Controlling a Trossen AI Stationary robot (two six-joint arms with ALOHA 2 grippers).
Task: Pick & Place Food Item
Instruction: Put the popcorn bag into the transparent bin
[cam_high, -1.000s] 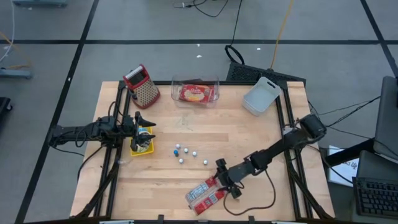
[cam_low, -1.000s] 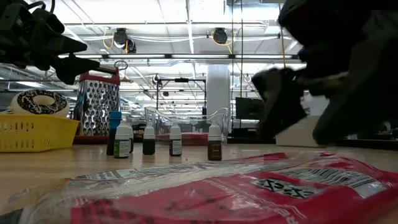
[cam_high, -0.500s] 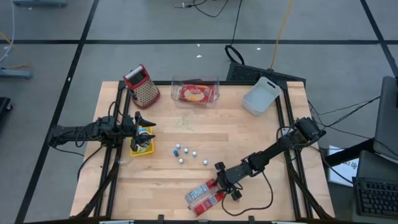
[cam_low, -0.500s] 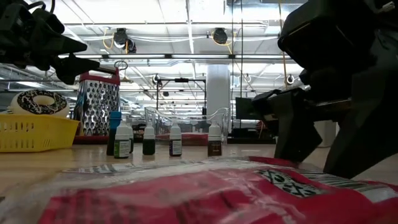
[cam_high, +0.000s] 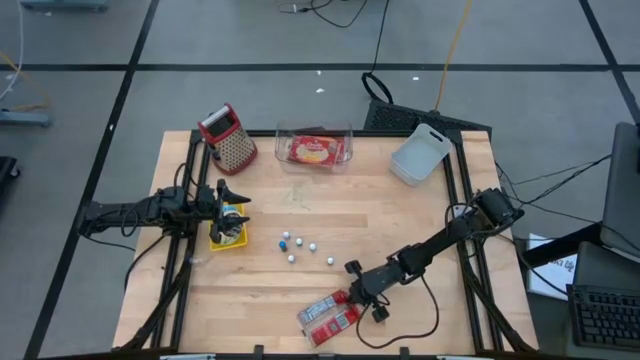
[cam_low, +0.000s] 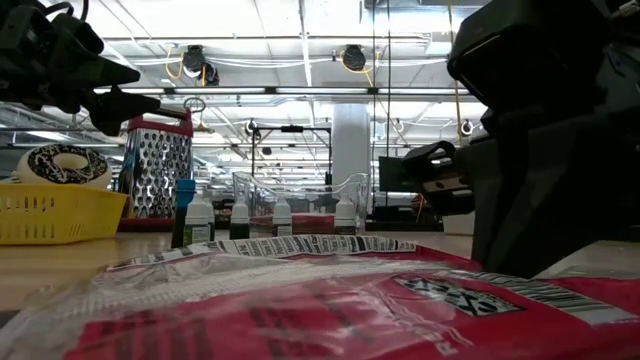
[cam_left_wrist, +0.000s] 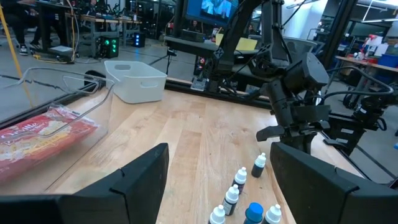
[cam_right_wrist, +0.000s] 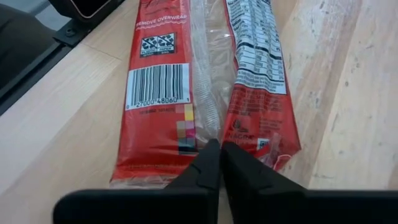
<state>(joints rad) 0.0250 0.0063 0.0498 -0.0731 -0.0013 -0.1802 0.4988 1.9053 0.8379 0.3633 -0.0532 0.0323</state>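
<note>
My right gripper (cam_right_wrist: 220, 148) pinches shut on the clear seam of the red food packet (cam_right_wrist: 208, 81) lying at the table's near edge, and I fear that thin film slipping free on lifting.

Bottles (cam_high: 298, 247) between basket (cam_high: 228, 232) and packet (cam_high: 329, 317)

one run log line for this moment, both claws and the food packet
right claw: shut on red food packet, near front table edge | left claw: open, over yellow basket, waiting | packet: flat on table
</note>
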